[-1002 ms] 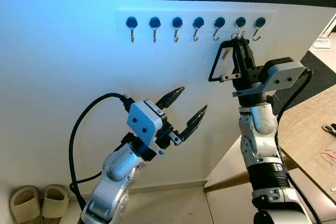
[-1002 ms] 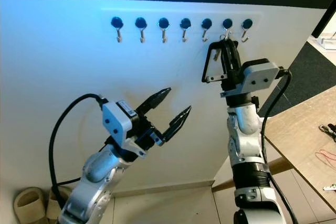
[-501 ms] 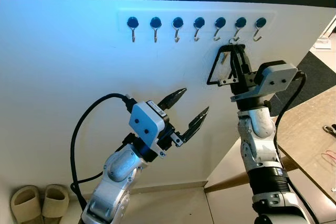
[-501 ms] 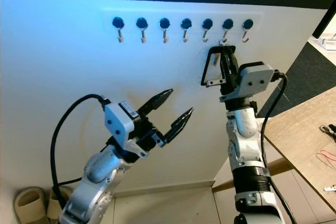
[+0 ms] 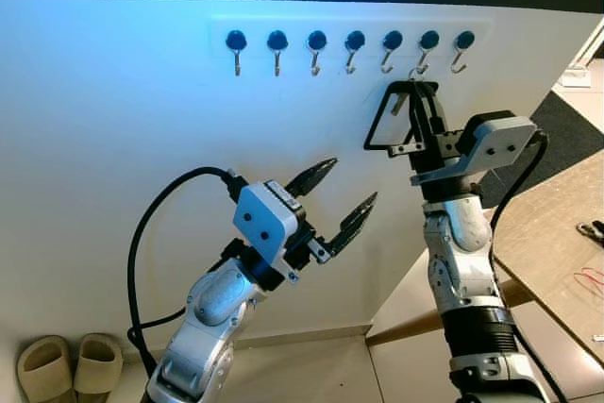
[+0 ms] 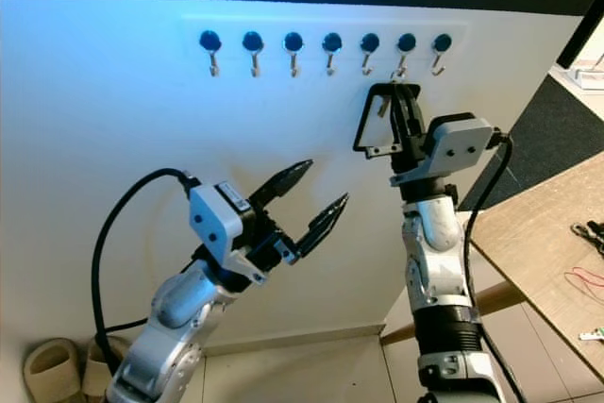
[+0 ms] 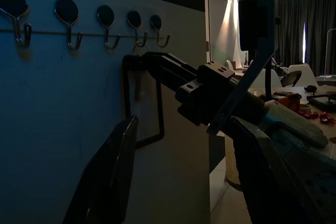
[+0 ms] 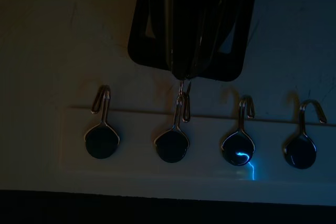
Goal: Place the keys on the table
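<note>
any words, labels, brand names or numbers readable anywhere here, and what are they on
None can be read.
White wall and hook rail: no print on them.
Left gripper and right gripper, and their light housings: no legible marking.
Table at the right: small items lie on it, too small to show any text.
Slippers on the floor: plain.
</note>
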Robot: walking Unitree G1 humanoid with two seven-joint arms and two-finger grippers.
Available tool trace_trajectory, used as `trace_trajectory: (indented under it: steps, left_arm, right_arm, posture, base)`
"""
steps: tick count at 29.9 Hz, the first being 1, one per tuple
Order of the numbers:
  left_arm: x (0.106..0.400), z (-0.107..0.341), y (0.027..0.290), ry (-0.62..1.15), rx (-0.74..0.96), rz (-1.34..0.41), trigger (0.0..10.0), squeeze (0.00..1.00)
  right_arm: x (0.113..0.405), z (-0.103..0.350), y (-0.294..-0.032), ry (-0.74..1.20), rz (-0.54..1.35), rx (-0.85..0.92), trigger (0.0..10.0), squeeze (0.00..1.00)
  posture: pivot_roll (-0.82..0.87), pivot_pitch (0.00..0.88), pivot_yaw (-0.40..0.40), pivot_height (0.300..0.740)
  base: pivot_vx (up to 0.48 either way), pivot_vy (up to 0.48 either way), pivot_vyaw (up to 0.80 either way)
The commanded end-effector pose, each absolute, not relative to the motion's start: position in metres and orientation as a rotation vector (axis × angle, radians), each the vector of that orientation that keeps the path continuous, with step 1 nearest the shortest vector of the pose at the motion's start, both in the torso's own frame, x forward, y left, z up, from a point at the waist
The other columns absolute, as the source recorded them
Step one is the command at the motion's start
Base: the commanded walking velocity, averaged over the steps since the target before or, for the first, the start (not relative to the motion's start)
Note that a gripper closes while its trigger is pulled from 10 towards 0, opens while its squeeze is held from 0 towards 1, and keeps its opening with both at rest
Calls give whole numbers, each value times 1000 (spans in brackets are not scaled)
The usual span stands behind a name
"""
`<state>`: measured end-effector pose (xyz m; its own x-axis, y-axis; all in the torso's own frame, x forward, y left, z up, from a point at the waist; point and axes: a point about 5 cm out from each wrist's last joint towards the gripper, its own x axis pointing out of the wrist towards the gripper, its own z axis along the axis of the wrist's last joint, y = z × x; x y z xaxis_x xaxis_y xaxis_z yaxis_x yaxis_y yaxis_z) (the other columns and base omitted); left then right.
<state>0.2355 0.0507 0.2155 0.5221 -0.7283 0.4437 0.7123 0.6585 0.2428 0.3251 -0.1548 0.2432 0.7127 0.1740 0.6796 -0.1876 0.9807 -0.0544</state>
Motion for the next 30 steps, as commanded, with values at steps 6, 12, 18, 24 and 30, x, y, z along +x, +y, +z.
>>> trace_trajectory:
  steps: [6, 12, 18, 24, 30]
  left_arm:
    - [234, 217, 49, -550, 44, -877, 10000, 0]
    - [234, 217, 48, -549, 46, -881, 10000, 0]
    - [234, 217, 48, -546, 46, -882, 10000, 0]
    - [234, 217, 48, -545, 46, -880, 10000, 0]
    - [234, 217, 49, -545, 46, -880, 10000, 0]
  right_arm:
    - [321, 249, -142, -766, 267, 43, 10000, 0]
    - [322, 254, -139, -768, 285, 70, 10000, 0]
    - [325, 258, -137, -754, 304, 91, 10000, 0]
    - [330, 265, -133, -752, 329, 102, 10000, 0]
    - [330, 268, -130, -753, 356, 108, 10000, 0]
  posture:
    - [73, 112, -58, 740]
    - [73, 112, -55, 740]
    - [73, 113, -56, 740]
    - [75, 113, -57, 740]
    - [75, 113, -58, 740]
  base:
    - [0, 0, 0]
    - [0, 0, 0]
    - [0, 0, 0]
    - [0, 0, 0]
    - [0, 0, 0]
